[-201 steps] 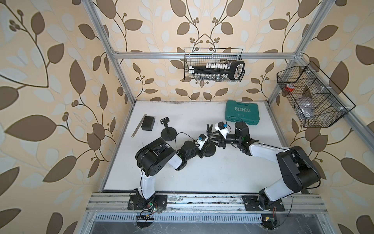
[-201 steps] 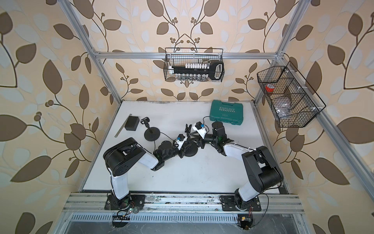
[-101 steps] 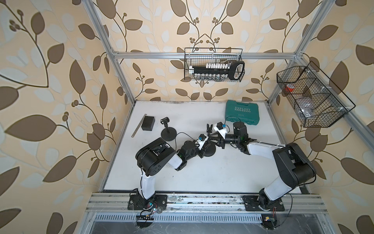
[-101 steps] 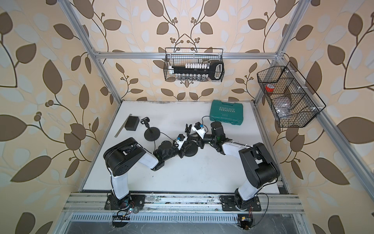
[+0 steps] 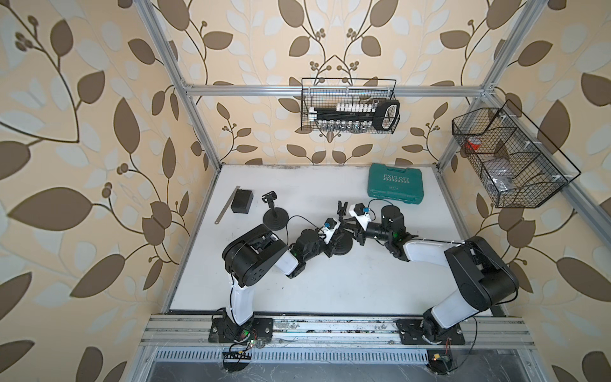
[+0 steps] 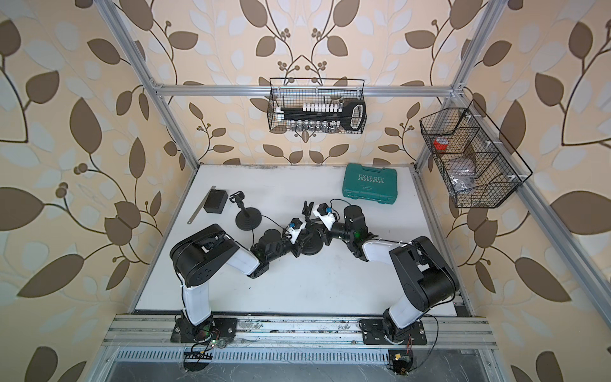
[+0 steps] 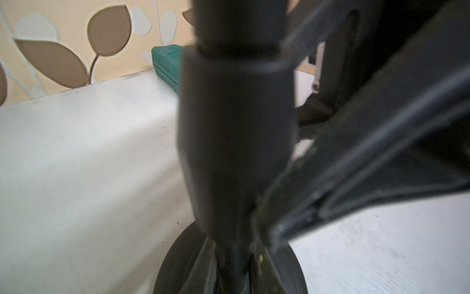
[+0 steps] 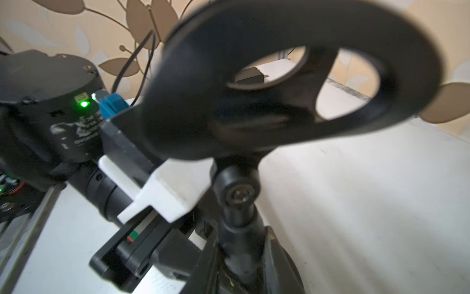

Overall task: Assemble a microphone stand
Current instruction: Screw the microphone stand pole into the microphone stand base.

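Pole (image 8: 239, 229) of the microphone stand (image 5: 340, 246) now sits between the fingers of the right gripper (image 8: 240, 259). They have closed in over the last second and look clamped on it, below the clip (image 8: 279, 89) joint. Lower down, the fingers of the left gripper (image 7: 236, 259) flank the pole's foot just above the round base (image 7: 173, 267). Whether they squeeze or have slackened, I cannot tell. The left side is probably there to steady the stand, leaving the right side to turn or adjust the upper part. A second stand (image 5: 274, 218) stands well apart, beyond the left fingers.
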{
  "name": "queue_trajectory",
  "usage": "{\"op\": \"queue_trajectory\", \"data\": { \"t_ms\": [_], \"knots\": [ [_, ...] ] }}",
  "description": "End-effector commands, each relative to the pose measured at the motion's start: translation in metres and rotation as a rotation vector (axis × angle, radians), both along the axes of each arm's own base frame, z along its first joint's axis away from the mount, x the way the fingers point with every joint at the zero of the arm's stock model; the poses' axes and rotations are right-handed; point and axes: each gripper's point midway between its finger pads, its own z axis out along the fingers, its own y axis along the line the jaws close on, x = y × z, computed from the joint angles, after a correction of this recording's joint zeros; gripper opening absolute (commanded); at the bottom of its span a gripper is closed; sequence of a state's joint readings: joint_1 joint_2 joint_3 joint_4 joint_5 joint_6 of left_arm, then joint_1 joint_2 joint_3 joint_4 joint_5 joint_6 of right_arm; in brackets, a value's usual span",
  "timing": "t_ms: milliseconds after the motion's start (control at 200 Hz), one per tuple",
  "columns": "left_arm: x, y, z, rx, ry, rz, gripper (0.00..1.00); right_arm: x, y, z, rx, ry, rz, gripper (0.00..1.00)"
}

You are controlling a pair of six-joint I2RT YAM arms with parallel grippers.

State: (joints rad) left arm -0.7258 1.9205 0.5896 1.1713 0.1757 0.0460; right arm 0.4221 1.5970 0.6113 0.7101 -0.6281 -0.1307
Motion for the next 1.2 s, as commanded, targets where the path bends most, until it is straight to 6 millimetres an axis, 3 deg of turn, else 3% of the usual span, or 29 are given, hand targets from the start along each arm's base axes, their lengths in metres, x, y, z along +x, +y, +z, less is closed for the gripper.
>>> {"op": "queue_trajectory", "data": {
  "t_ms": [0,115,310,375,655,820,1070,1195],
  "knots": [
    [-0.008,-0.002,-0.019,0.04,0.059,-0.026,0.32,0.004,-0.019,-0.044,-0.096,0.098,-0.262,0.0],
    [-0.008,-0.003,-0.007,0.006,0.066,-0.013,0.46,0.003,-0.028,-0.057,-0.084,0.128,-0.392,0.0],
    [-0.008,0.005,0.018,-0.06,0.024,0.025,0.49,-0.007,-0.032,-0.075,-0.147,0.122,-0.549,0.0],
    [-0.007,0.006,0.023,-0.059,0.008,0.03,0.47,-0.009,-0.035,-0.078,-0.176,0.107,-0.603,0.0],
    [0.005,0.003,0.028,-0.05,-0.024,0.057,0.35,-0.031,-0.012,-0.082,-0.241,0.057,-0.643,0.0],
    [0.008,0.005,0.02,-0.034,-0.02,0.073,0.18,-0.033,-0.004,-0.076,-0.226,0.054,-0.589,0.0],
    [0.004,0.009,0.0,0.008,-0.002,0.074,0.13,-0.04,0.004,-0.043,-0.143,0.089,-0.309,0.49],
    [0.003,0.009,-0.005,0.008,0.008,0.07,0.13,-0.04,-0.006,-0.023,-0.095,0.093,-0.172,0.56]
  ]
}}
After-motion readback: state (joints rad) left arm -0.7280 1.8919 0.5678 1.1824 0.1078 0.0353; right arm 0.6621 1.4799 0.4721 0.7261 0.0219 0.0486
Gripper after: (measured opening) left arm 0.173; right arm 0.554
